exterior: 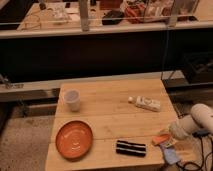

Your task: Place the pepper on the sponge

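Observation:
My white arm [196, 121] reaches in from the right edge, and the gripper [168, 137] is at the table's front right corner. A small orange-red thing, apparently the pepper [160, 139], is right at the gripper's tip, low over the wood. Just below it at the table's edge lies a pale blue flat piece, apparently the sponge [170, 154]. The pepper is close above and to the left of the sponge. I cannot tell whether they touch, or whether the gripper holds the pepper.
On the wooden table [110, 117] stand a white cup [72, 99] at the back left and an orange plate [74, 139] at the front left. A black striped block [131, 148] lies at the front middle, a white bottle [145, 103] on its side at the right. A dark counter runs behind.

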